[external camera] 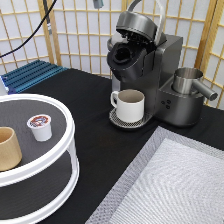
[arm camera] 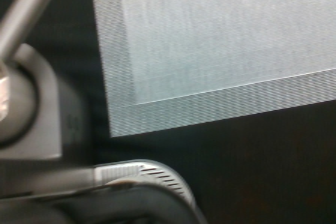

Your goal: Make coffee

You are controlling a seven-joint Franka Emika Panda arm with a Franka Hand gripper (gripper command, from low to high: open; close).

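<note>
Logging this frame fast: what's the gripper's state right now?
Gripper: only a fingertip visible at the top edge of the exterior view, so its state cannot be told; the coffee pod sits untouched on the round tray.

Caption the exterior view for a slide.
Coffee pod on white tiered stand, white mug under open coffee maker; gripper mostly out of view.

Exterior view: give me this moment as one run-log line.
end effector: only a fingertip in view | small white coffee pod: on white round tiered tray | grey coffee machine: lid open | white mug: under spout
</note>
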